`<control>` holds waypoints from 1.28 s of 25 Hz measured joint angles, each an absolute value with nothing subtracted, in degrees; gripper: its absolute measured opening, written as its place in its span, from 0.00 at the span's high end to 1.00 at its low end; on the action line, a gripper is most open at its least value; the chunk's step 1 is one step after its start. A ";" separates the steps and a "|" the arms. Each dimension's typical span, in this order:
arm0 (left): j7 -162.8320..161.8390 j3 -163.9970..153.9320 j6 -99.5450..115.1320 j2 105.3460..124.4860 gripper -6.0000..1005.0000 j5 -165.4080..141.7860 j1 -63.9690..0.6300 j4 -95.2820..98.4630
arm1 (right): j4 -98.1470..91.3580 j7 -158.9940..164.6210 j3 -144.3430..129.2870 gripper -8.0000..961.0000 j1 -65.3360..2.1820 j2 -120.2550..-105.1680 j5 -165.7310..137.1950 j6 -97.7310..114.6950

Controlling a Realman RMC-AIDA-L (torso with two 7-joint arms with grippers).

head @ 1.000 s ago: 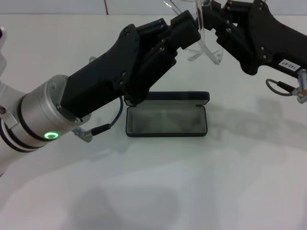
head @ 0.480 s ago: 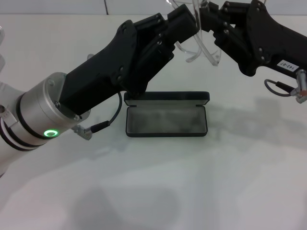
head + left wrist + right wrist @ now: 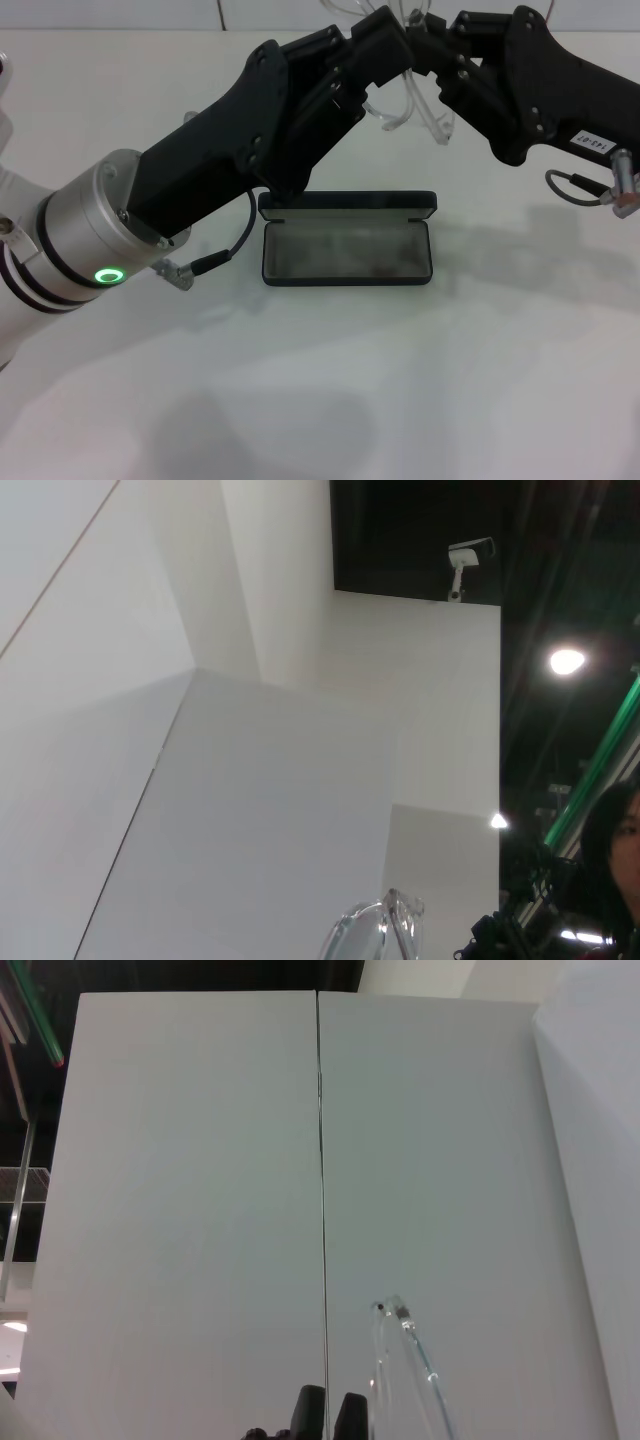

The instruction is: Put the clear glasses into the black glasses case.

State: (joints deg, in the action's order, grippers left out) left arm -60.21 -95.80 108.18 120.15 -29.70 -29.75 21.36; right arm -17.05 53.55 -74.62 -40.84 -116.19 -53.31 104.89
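The left gripper (image 3: 392,48), big and black, is up at the far side of the white table (image 3: 320,380). The right gripper (image 3: 428,45), also black, is right next to it, and their tips nearly meet. Both of them are at the clear see-through plastic glasses (image 3: 415,108), which are lifted up off the table. The glasses sit between the two grippers, and their thin clear arms hang down and curve below the right gripper. Both grippers seem to have hold of the glasses. The right gripper's fingers are nearly closed, but I cannot tell how far the left gripper's fingers are spread or pressed, because its black body hides them.

The slim black glasses case with the grey inside (image 3: 346,250) lies open on the table, nearer to the robot than the glasses. Its lid stands up along the far edge. The glasses are up above and behind the case, well apart from it. The case has nothing in it.

A black cable (image 3: 215,262) hangs from the silver wrist of the left arm, just beside the case.

In the left wrist view, a bit of the clear glasses (image 3: 385,935) pokes up at the edge. In the right wrist view, a thin clear arm of the glasses (image 3: 405,1370) stands in front of a white wall (image 3: 200,1210).
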 joint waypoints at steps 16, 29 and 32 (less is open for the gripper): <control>-60.15 -95.80 108.19 120.07 0.88 -29.71 -29.55 21.35 | -17.05 53.55 -75.05 0.92 -40.97 -116.19 -53.11 104.75; -60.20 -96.22 110.12 119.79 0.88 -31.26 -29.30 21.36 | -17.12 53.17 -73.40 0.92 -39.70 -115.96 -51.84 104.89; -60.19 -96.02 111.23 119.54 0.89 -31.64 -28.28 21.38 | -18.29 53.17 -72.69 0.92 -38.43 -115.78 -51.59 105.04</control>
State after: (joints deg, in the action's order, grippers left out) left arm -60.19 -96.02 111.23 119.54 -31.64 -28.28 21.38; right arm -18.29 53.17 -72.69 -38.43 -115.78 -51.59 105.04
